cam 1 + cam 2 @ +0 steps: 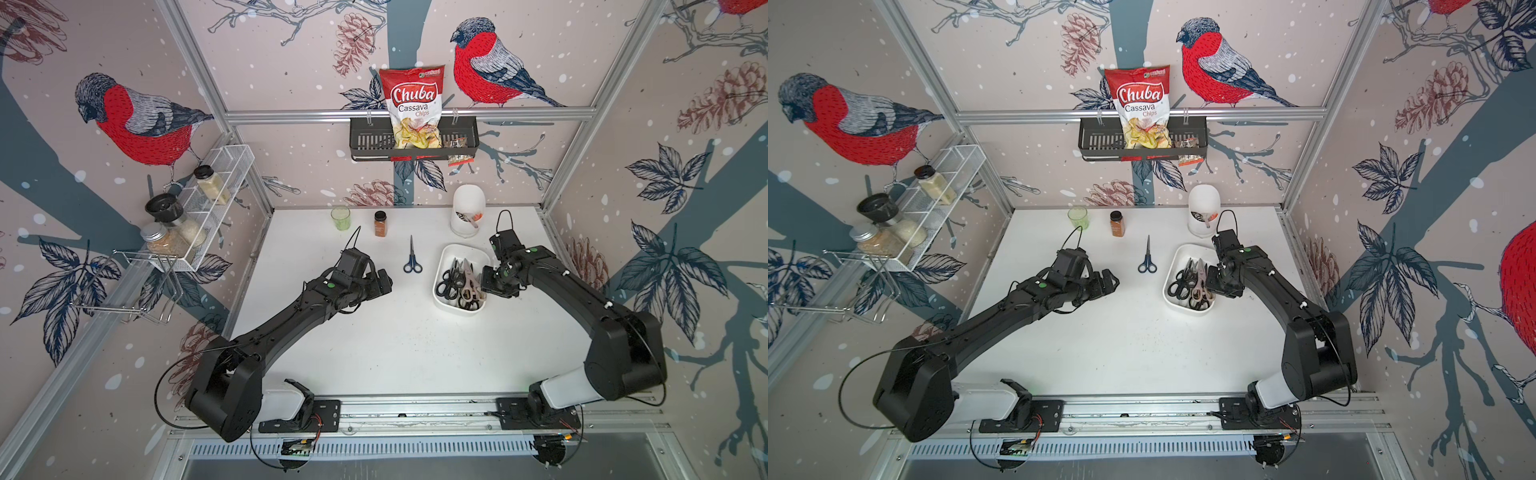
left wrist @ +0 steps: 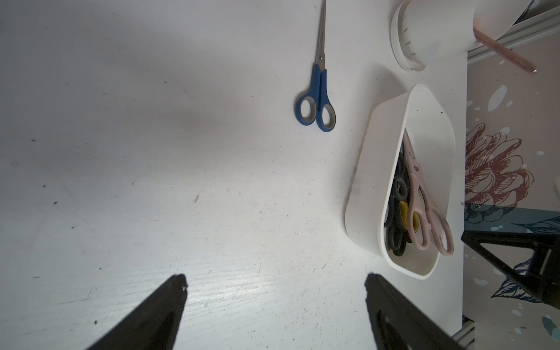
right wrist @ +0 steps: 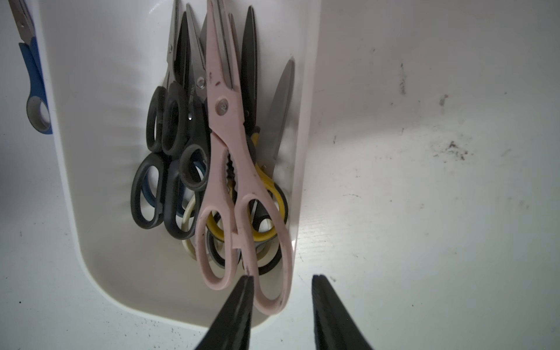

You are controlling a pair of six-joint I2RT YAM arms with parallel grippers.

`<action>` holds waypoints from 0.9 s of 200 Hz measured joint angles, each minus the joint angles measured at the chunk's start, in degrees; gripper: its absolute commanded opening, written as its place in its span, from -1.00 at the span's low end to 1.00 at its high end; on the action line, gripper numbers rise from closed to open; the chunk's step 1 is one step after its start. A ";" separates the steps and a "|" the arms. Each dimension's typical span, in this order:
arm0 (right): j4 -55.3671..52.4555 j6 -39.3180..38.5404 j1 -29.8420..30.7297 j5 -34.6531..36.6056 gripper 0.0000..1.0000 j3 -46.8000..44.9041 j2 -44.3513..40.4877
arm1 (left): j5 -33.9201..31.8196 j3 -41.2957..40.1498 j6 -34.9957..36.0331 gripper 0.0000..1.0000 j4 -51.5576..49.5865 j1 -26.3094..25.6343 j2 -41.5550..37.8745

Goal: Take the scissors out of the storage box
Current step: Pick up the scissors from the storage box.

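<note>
Right hand (image 3: 281,278), part-open w/ nothing gripped, straddles handle loop of pink scissors (image 3: 222,106) & storage box (image 3: 100,242) wall.

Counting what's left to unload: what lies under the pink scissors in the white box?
Beneath the pink scissors in the storage box show a yellow-handled pair, cream handle loops and black-handled pairs. Where they overlap, handles and blades are covered, so the count is unclear.

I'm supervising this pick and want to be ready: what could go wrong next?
The right gripper straddles a handle loop of the pink scissors right at the wall of the storage box; closing might pinch the wall too. The pink pair lies over the yellow-handled scissors, which may get dragged along.
</note>
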 measured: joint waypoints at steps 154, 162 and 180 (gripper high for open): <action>3.72 -0.09 0.09 0.04 -0.74 -2.95 2.03 | -2.86 -1.46 -1.57 0.92 -1.33 -0.24 -2.71; 3.63 -0.09 0.09 0.07 -0.78 -2.91 2.03 | -2.93 -1.53 -1.57 0.92 -1.29 -0.24 -2.71; 3.39 -0.09 0.09 0.09 -0.83 -2.73 2.03 | -2.93 -1.66 -1.62 0.92 -1.31 -0.24 -2.71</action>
